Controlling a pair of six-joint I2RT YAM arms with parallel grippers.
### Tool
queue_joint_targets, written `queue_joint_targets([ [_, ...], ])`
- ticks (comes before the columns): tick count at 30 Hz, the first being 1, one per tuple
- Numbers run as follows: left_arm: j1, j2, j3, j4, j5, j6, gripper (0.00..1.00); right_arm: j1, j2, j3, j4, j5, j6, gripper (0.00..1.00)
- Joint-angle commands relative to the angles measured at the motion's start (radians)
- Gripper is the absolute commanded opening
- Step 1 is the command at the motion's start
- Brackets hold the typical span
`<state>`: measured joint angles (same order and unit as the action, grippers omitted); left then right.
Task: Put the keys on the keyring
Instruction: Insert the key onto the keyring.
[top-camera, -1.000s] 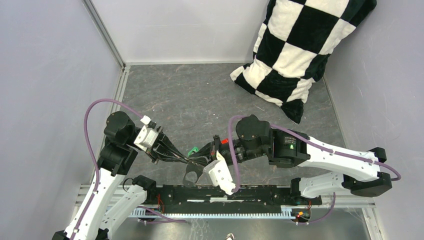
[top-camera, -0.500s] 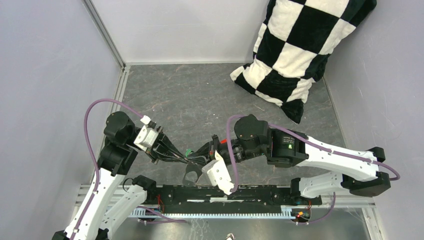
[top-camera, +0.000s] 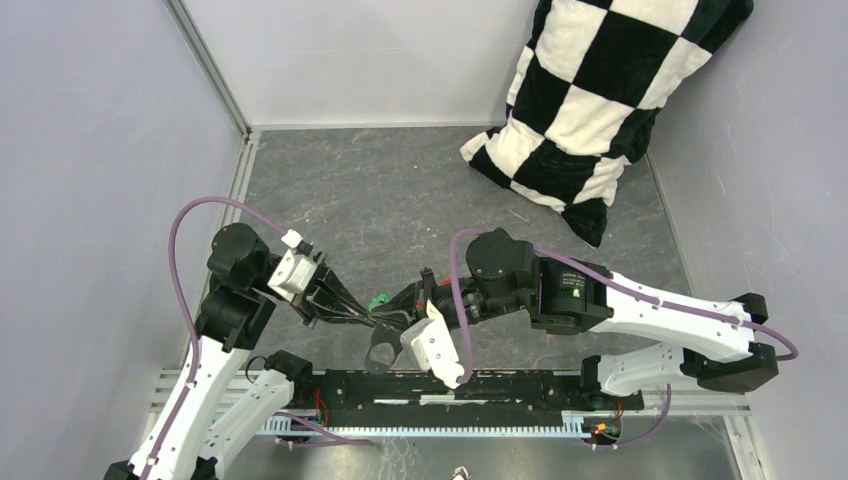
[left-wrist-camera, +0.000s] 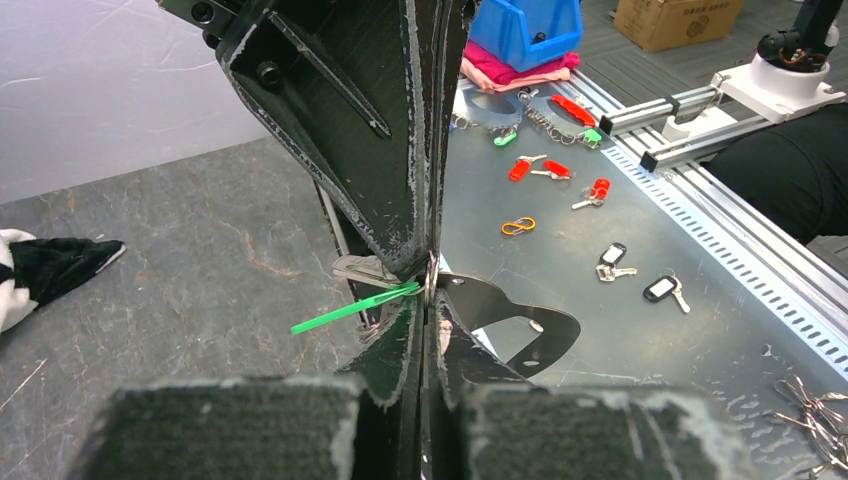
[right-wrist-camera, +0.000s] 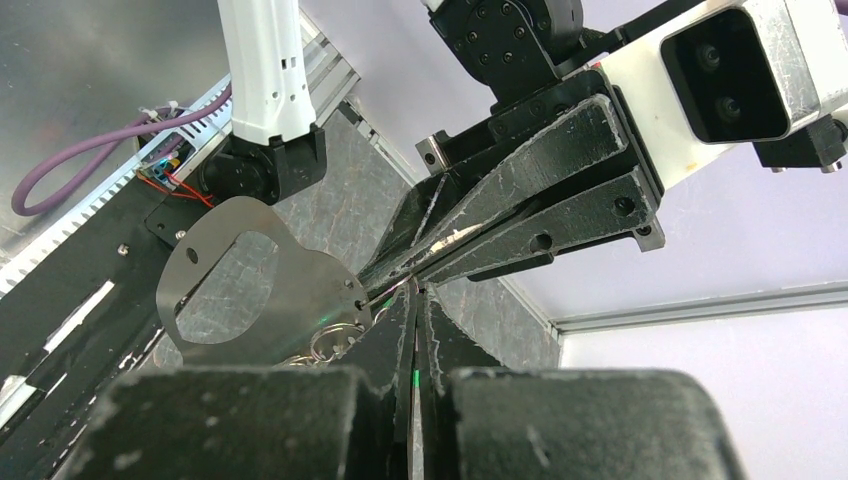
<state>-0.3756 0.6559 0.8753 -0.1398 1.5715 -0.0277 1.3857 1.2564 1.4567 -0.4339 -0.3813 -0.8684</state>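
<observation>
Right end effector (right-wrist-camera: 415, 297) edged left, shut; left end effector (left-wrist-camera: 424, 305) clamps flat metal keyring (left-wrist-camera: 500, 300).

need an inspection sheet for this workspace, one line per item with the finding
surface: grey mottled mat, mostly bare
job's things: keyring held off the surface where the fingertips meet; green key sticking out beside it; red keys on the bench outside
clutter: checkered pillow in the far right corner
grippers: left gripper shut, apparently on the keyring's small ring; right gripper shut, apparently on the green key
cables: purple cable loops loose off each arm
surroundings: grey walls; spare keys and blue bin on a metal bench outside
</observation>
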Motion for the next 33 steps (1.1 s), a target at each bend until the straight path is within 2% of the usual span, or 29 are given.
queue_joint_targets([
  [1, 0.001, 0.008, -0.008, 0.04, 0.065, -0.033, 0.02, 0.007, 0.026, 0.041, 0.08, -0.025, 0.003, 0.0],
  [13, 0.0, -0.02, -0.038, 0.135, 0.065, -0.055, 0.02, -0.025, 0.043, 0.051, 0.098, -0.017, 0.07, 0.01],
  [23, 0.001, -0.013, -0.047, 0.136, 0.067, -0.039, 0.02, -0.036, 0.095, 0.132, 0.054, -0.046, 0.127, 0.02],
  [33, 0.0, -0.031, -0.056, 0.136, 0.067, -0.038, 0.02, -0.036, 0.105, 0.12, 0.118, -0.012, 0.144, 0.0],
])
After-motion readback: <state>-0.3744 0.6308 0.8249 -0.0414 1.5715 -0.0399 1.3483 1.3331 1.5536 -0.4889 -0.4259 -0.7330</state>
